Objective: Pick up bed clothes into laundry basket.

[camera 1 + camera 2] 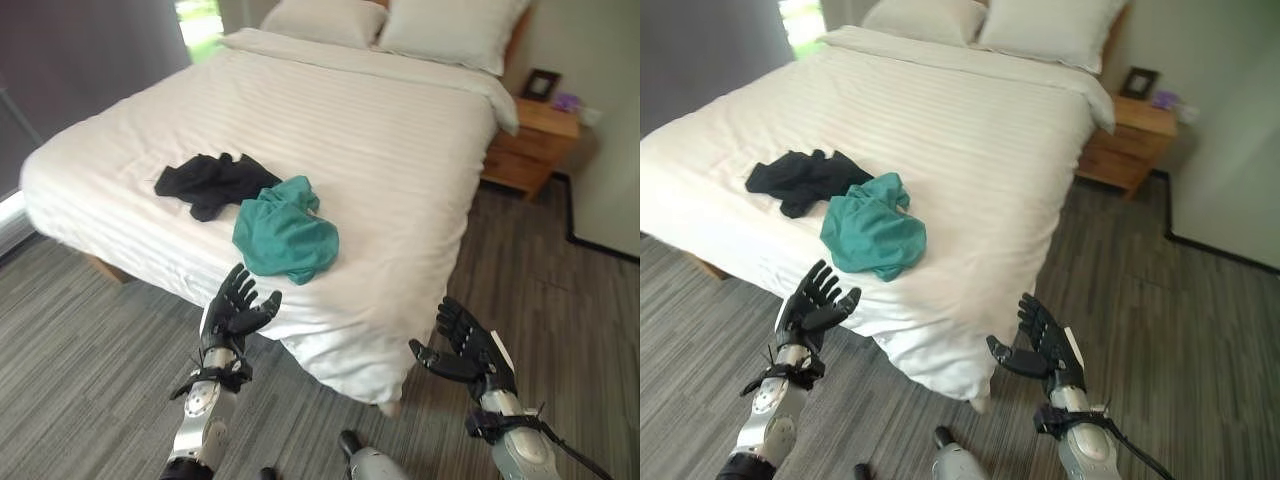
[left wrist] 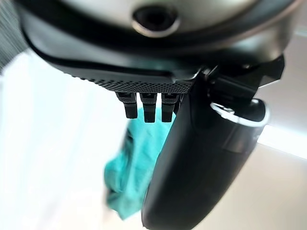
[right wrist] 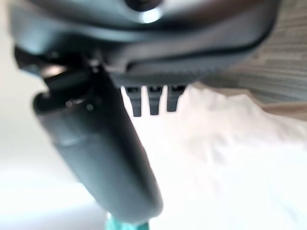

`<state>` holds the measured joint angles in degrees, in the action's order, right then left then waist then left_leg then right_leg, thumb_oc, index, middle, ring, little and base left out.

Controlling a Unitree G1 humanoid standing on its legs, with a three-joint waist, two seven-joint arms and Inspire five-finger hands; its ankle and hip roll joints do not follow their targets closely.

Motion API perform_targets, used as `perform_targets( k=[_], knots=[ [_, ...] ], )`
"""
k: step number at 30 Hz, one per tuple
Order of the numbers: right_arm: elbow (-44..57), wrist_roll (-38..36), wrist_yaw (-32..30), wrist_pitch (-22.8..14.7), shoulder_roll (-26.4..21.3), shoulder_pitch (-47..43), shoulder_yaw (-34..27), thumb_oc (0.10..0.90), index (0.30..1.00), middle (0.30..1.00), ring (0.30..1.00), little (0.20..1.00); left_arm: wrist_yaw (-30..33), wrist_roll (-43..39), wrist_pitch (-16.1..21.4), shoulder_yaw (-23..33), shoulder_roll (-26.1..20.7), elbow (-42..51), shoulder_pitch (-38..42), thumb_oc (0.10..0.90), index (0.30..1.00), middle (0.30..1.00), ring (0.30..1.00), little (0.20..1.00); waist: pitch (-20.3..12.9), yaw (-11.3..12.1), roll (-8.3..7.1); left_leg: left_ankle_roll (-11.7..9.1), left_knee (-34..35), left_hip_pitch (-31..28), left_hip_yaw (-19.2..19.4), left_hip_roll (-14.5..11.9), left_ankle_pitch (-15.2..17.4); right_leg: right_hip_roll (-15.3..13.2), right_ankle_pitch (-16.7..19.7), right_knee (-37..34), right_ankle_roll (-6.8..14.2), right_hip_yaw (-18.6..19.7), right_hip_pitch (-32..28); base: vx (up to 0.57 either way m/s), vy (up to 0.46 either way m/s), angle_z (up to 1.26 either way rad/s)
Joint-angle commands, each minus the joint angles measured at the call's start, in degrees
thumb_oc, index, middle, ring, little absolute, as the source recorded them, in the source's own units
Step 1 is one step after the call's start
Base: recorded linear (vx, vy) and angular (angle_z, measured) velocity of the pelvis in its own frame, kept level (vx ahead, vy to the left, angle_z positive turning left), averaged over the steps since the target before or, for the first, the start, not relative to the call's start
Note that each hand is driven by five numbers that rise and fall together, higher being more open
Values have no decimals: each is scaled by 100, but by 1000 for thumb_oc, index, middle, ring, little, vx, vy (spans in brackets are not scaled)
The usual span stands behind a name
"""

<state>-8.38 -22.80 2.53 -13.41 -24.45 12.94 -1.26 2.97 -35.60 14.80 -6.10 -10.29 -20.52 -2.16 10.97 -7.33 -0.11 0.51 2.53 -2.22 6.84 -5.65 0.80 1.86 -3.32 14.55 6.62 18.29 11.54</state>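
Progress is judged at zero — nothing is picked up yet, and no laundry basket can be pointed to. Two garments are left on the white striped duvet of the bed (image 1: 400, 140): a crumpled teal cotton garment (image 1: 285, 235) near the bed's near corner, and a bunched black garment (image 1: 212, 183) just beside it, the two touching or overlapping at the edge.

Left hand (image 1: 236, 308) is held at the bed's near edge, just short of the teal garment, fingers spread and relaxed, nothing held. In the left wrist view the teal cloth is seen past the fingertips, apart from them. Right hand (image 1: 468, 343) is held off the bed's corner over the floor, fingers likewise extended and empty.

Remaining, as judged: both garments to be grasped, carried and dropped in a basket — teal one is the closer reach.

Surface: soft duvet, smooth, so cloth is expected to gather easily under curled fingers. Room: two white pillows (image 1: 400, 25) at the headboard, a wooden nightstand (image 1: 528, 145) with a small dark picture frame (image 1: 541, 84), grey wood-grain plank floor (image 1: 90, 340).
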Motion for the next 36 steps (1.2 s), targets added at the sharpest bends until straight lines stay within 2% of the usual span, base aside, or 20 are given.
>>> perform_targets(
  k=[1,3,5,6,7,9,10,11,13,14,17,23,28,30,32,33,34,35,36],
  knots=[
    [814,-242,251,-552,-98,-17,-509,800,900,900,900,900,-312,265,353,121,-181,238,67,800,900,900,900,900,-159,-121,-327,-266,-191,-281,35,447,-107,49,660,-861,73,-77,-556,167,-251,27],
    [865,-374,314,-601,-118,-9,-574,800,900,900,900,900,-383,228,355,143,-139,240,-64,800,900,900,900,900,-210,-49,-386,-325,-460,-220,-43,418,-110,27,718,-1185,-4,-151,-796,100,-206,56],
    [957,-575,411,-656,-148,32,-637,800,900,900,900,900,-497,113,340,129,-145,313,-179,800,900,900,900,900,-172,33,-473,-409,-1252,96,-280,386,-144,53,742,-1390,-132,-157,-1091,72,-223,-6],
    [977,-635,416,-649,-178,18,-631,800,900,900,900,900,-502,126,326,85,-155,303,-196,800,900,900,900,900,-95,117,-493,-433,-1538,284,-507,540,-191,30,732,-1377,-174,-199,-1162,35,-187,1],
    [900,-668,347,-648,-190,-16,-614,800,900,900,900,900,-468,118,317,11,-141,226,-149,800,900,900,900,900,-27,165,-503,-423,-1623,515,-443,651,-239,-11,728,-1348,-222,-281,-1236,28,-131,29],
    [795,-547,261,-617,-209,-97,-540,800,900,900,900,900,-424,31,333,-43,-125,195,-95,800,900,900,900,900,22,180,-521,-444,-1558,674,-420,609,-299,-25,678,-1248,-236,-395,-1227,5,-70,77],
    [838,-564,349,-547,-228,-99,-413,800,900,900,900,900,-447,12,315,-54,-93,183,-204,800,900,900,900,900,-46,241,-486,-401,-1357,644,-556,779,-241,28,693,-1324,-247,-366,-1219,20,-32,69],
    [873,-571,414,-535,-241,-111,-367,800,900,900,900,900,-461,26,311,-7,-105,212,-267,800,900,900,900,900,-99,254,-474,-344,-1152,564,-589,820,-199,63,717,-1411,-236,-329,-1235,61,-33,11],
    [840,-542,395,-547,-216,-117,-313,800,900,900,900,900,-396,61,346,53,-122,215,-292,800,900,900,900,900,-149,306,-435,-376,-901,474,-625,803,-427,99,723,-1458,-227,-386,-1229,43,-24,-15],
    [809,-568,385,-544,-202,-157,-275,800,900,900,900,900,-362,43,364,77,-132,245,-295,800,900,900,900,900,-156,360,-430,-371,-831,470,-788,889,-427,116,709,-1441,-236,-357,-1211,13,-15,5],
    [759,-562,370,-526,-211,-226,-247,800,900,900,900,900,-333,64,391,171,-196,364,-330,800,900,900,900,900,-231,377,-355,-300,-526,220,-738,868,-326,147,652,-1490,-239,-400,-1249,40,-9,-3],
    [770,-438,401,-451,-267,-158,-299,800,900,900,900,900,-307,154,385,297,-227,395,-336,800,900,900,900,900,-311,353,-273,-282,-402,-67,-670,858,-280,157,602,-1626,-279,-400,-1484,53,-13,-9],
    [809,-423,420,-459,-281,-114,-334,800,900,900,900,900,-340,120,392,264,-184,423,-290,800,900,900,900,900,-244,287,-230,-339,-460,-40,-618,826,-262,137,552,-1550,-298,-441,-1478,16,-34,1],
    [825,-448,430,-471,-291,-120,-363,800,900,900,900,900,-389,109,407,217,-173,408,-250,800,900,900,900,900,-154,244,-235,-543,-915,185,-553,787,-426,103,549,-1517,-316,-487,-1461,-61,-39,12],
    [842,-500,417,-499,-357,-145,-390,800,900,900,900,900,-444,63,412,125,-171,408,-162,800,900,900,900,900,70,276,-342,-890,-2108,792,-541,857,-871,-31,636,-1457,-338,-518,-1452,-138,-82,19],
    [836,-533,415,-500,-376,-189,-381,800,900,900,900,900,-447,43,418,79,-173,402,-121,800,900,900,900,900,124,235,-444,-1016,-3052,1119,-403,891,-826,-119,682,-1378,-358,-561,-1367,-152,-137,24],
    [837,-546,409,-484,-418,-229,-362,800,900,900,900,900,-501,4,401,23,-142,405,-91,800,900,900,900,900,166,223,-635,-1011,-4292,1263,-123,1008,-576,-303,718,-1355,-396,-563,-1355,-104,-191,33],
    [911,-521,406,-449,-457,-251,-357,800,900,900,900,900,-542,-49,385,-16,-99,377,-59,800,900,900,900,900,78,128,-850,-936,-5854,1347,339,815,-288,-511,787,-1365,-443,-607,-1353,-55,-132,36],
    [915,-519,404,-445,-453,-252,-356,800,900,900,900,900,-544,-51,387,-13,-103,375,-56,800,900,900,900,900,58,121,-798,-932,-5951,1429,321,755,-248,-453,796,-1355,-444,-616,-1308,-9,-72,27]
  ],
)
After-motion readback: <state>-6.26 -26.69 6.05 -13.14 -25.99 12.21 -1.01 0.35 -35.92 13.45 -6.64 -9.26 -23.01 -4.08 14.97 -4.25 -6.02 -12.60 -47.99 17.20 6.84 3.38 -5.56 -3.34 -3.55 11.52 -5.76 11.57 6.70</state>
